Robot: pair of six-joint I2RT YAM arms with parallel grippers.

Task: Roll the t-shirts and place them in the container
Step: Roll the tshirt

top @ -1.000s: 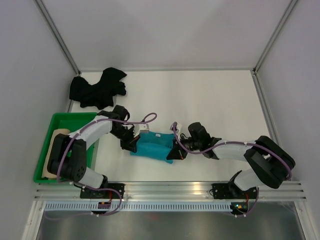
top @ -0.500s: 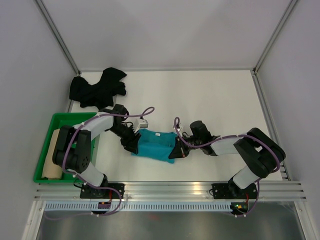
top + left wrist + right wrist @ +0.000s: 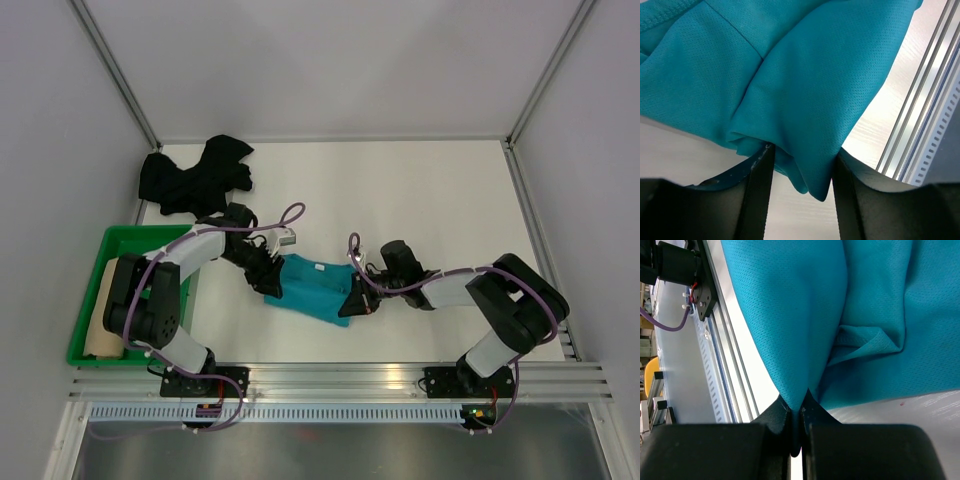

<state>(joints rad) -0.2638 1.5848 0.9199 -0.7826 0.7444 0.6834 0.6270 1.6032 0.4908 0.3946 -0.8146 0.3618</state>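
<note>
The teal t-shirt (image 3: pixel 315 288) lies bunched into a short bundle on the table between my two grippers. My left gripper (image 3: pixel 268 280) is at its left end with the jaws open. A loose fold of the teal t-shirt (image 3: pixel 805 100) hangs down between the left gripper (image 3: pixel 800 170) fingers. My right gripper (image 3: pixel 352 298) is at the bundle's right end, shut on a pinched fold of the teal t-shirt (image 3: pixel 790 315); the right gripper (image 3: pixel 800 412) pads press together on it. A black t-shirt (image 3: pixel 195 178) lies crumpled at the back left. A tan rolled t-shirt (image 3: pixel 103 318) rests in the tray.
The green plastic tray (image 3: pixel 140 234) sits at the left edge, beside the left arm. An aluminium rail (image 3: pixel 340 378) runs along the near table edge, also seen as the rail (image 3: pixel 920 115) close to the bundle. Grey walls enclose the table on three sides.
My left gripper's jaws have gone from shut to apart, loosening the teal fold. Its wrist has swung slightly towards the back. The right gripper keeps its pinch; its arm shifted a little.
</note>
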